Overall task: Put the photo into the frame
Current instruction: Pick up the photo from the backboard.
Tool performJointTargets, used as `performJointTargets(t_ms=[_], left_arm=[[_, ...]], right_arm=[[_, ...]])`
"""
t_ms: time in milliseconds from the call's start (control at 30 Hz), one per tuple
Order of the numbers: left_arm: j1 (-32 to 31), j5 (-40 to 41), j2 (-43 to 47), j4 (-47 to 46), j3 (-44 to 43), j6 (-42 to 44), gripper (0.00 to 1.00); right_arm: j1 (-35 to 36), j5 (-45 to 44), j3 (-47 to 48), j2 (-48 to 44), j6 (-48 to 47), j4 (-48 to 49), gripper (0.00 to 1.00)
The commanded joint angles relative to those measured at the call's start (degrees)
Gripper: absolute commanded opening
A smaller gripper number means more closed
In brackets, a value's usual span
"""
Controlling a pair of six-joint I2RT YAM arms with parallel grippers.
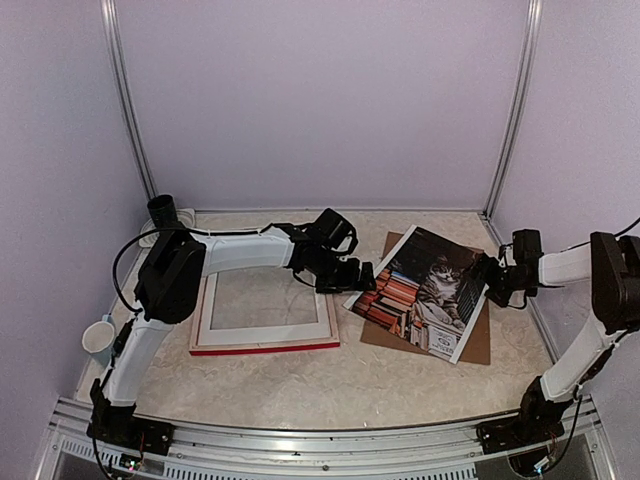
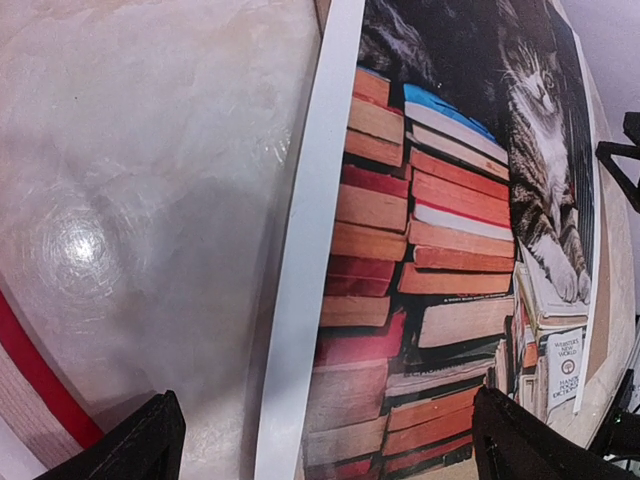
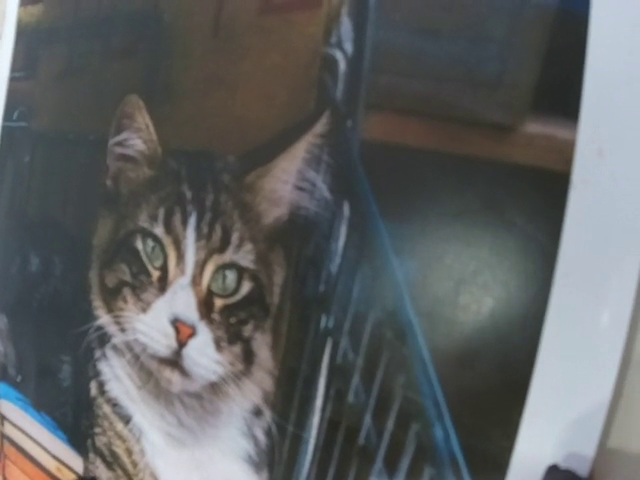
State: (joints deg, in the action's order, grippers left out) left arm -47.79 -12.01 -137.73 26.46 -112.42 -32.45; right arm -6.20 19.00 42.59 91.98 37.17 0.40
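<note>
The photo (image 1: 425,290), a cat among stacked books with a white border, lies tilted on the brown backing board (image 1: 478,342) right of centre. The frame (image 1: 265,345) lies flat at left, its red edge towards me. My left gripper (image 1: 360,275) is open and empty at the photo's left edge. In the left wrist view its fingers (image 2: 150,445) straddle the white border of the photo (image 2: 440,230). My right gripper (image 1: 490,270) is at the photo's right edge. The photo (image 3: 200,290) fills the right wrist view and hides those fingers.
A white cup (image 1: 98,338) stands at the far left beside the left arm. A dark cylinder (image 1: 162,212) stands in the back left corner. The frame's red edge (image 2: 40,385) shows at lower left in the left wrist view. Booth walls close in on three sides.
</note>
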Motion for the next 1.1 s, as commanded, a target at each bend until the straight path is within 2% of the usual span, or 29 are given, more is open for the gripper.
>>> performJointTargets(t_ms=[0, 167, 433, 567, 867, 1067], left_arm=[[-0.8, 0.0, -1.6, 1.5, -2.1, 1.1, 0.99], [-0.9, 0.0, -2.2, 1.4, -2.3, 1.1, 0.99], [-1.0, -0.4, -2.5, 1.1, -2.2, 1.2, 0.99], [-1.0, -1.4, -2.6, 0.4, -2.1, 1.2, 0.99], [-0.9, -4.0, -2.8, -1.4, -1.8, 0.7, 0.9], [-0.9, -4.5, -2.9, -1.8, -1.8, 0.7, 0.86]], right_arm=[[-0.7, -3.2, 0.9, 0.6, 0.7, 0.0, 0.96], [-0.8, -6.5, 1.0, -1.3, 1.7, 0.0, 0.97], [-2.0, -8.0, 1.8, 0.8, 2.7, 0.6, 0.97], [-2.7, -5.7, 3.0, 4.0, 3.0, 2.2, 0.97], [-3.1, -0.8, 4.2, 9.9, 4.6, 7.9, 0.96], [-3.9, 3.4, 1.0, 10.1, 6.9, 14.2, 0.96]])
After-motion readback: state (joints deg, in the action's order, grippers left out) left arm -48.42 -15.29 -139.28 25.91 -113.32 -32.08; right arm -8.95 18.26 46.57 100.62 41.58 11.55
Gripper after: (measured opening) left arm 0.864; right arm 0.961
